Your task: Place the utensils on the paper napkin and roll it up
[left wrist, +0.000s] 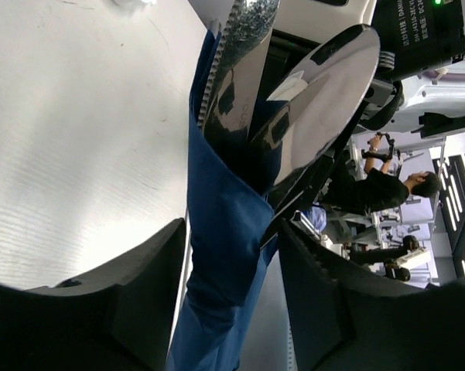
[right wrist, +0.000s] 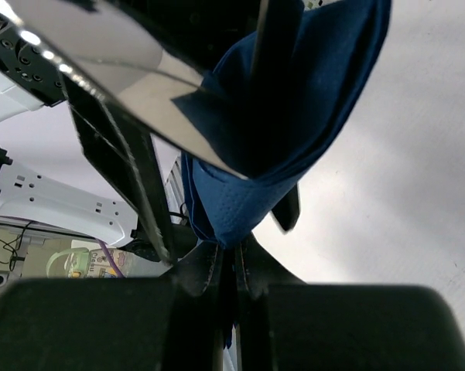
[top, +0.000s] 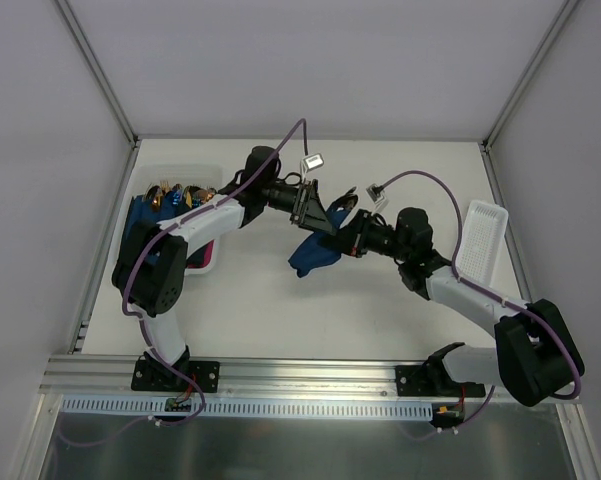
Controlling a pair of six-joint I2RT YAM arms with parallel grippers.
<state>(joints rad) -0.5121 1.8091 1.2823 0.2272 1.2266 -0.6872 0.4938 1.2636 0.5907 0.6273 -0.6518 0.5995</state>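
I'm watching both arms meeting over the middle of the table (top: pixel 250 310). The right gripper (right wrist: pixel 230 259) is clamping tight on an edge of the napkin (right wrist: pixel 294 116). The napkin is sitting folded around the utensils (left wrist: pixel 309 131), with a serrated knife (left wrist: pixel 240 69) and a spoon (left wrist: pixel 333 85) sticking out of one end in the left wrist view. It is not touching the table. The left gripper (left wrist: pixel 230 232) is closing, its fingers (left wrist: pixel 139 294) sitting either side of the blue fold without pressing it. A bin (top: pixel 208 172) of wrapped bundles (top: pixel 170 195) is sitting far left, and a white tray (top: pixel 480 240) far right.
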